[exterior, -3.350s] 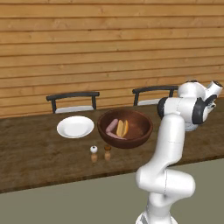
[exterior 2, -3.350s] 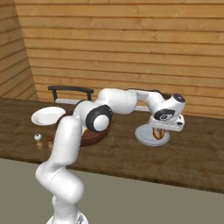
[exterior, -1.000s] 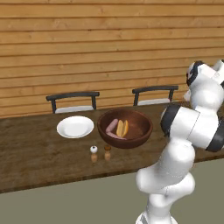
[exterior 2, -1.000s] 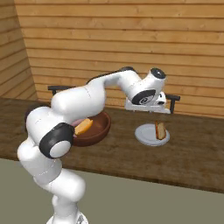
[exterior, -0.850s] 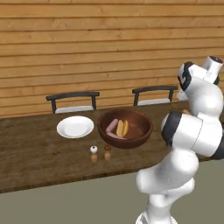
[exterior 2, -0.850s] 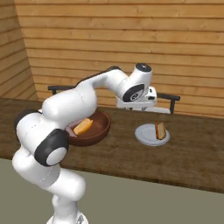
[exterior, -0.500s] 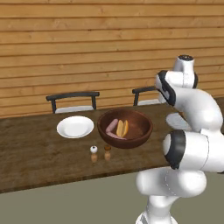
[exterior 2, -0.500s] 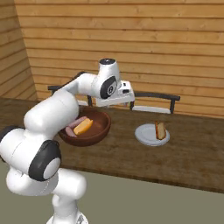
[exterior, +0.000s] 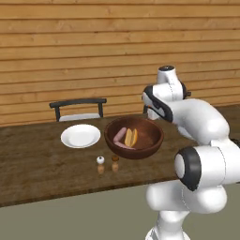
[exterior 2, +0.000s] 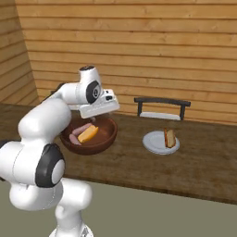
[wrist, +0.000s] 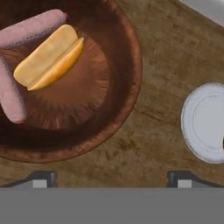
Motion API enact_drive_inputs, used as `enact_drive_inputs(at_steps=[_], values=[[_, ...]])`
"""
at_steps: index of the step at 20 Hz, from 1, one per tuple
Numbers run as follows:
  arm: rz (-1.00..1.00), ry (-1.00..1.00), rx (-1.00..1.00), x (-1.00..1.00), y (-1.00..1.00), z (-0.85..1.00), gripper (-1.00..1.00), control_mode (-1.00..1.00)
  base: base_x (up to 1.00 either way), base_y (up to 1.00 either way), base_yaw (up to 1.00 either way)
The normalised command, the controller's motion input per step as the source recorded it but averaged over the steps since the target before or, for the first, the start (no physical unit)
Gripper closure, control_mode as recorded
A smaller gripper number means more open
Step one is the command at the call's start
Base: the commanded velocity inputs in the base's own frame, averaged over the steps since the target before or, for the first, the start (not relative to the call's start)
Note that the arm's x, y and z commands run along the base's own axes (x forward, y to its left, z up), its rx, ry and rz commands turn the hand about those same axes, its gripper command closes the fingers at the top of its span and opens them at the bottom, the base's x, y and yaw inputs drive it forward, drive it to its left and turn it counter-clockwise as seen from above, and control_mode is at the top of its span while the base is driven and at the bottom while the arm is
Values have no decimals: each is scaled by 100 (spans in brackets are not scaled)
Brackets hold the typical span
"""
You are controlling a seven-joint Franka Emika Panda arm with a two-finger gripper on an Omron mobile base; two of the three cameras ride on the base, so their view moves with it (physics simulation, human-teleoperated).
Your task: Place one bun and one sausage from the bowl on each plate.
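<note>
Swung back from the filled plate (exterior 2: pixel 159 142) to above the bowl (wrist: pixel 127 52) on the worktop (exterior: pixel 42 164), fingers (wrist: pixel 43 177) wide and empty; best lowered squarely over the bun (wrist: pixel 49 56), clear of both sausages (wrist: pixel 30 28).

Left base view: we look from behind the arm's left, forward and down across the counter (exterior: pixel 42 168) to the plank wall.
Right base view: we look from behind its right, over the same counter.
Shared: both take in the bowl (exterior: pixel 134 137).
Hand view: we look straight down, close over the bowl's rim and the filled plate (wrist: pixel 204 123).
</note>
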Motion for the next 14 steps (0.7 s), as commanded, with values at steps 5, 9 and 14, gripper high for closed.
enact_drive_inputs(at_steps=[5, 9, 14], values=[[12, 0, 10, 8, 63, -28, -100, -100, 0, 0, 0], [9, 0, 10, 26, 60, -30, -100, -100, 0, 0, 0], [3, 0, 12, 21, 35, -10, -100, -100, 0, 0, 0]])
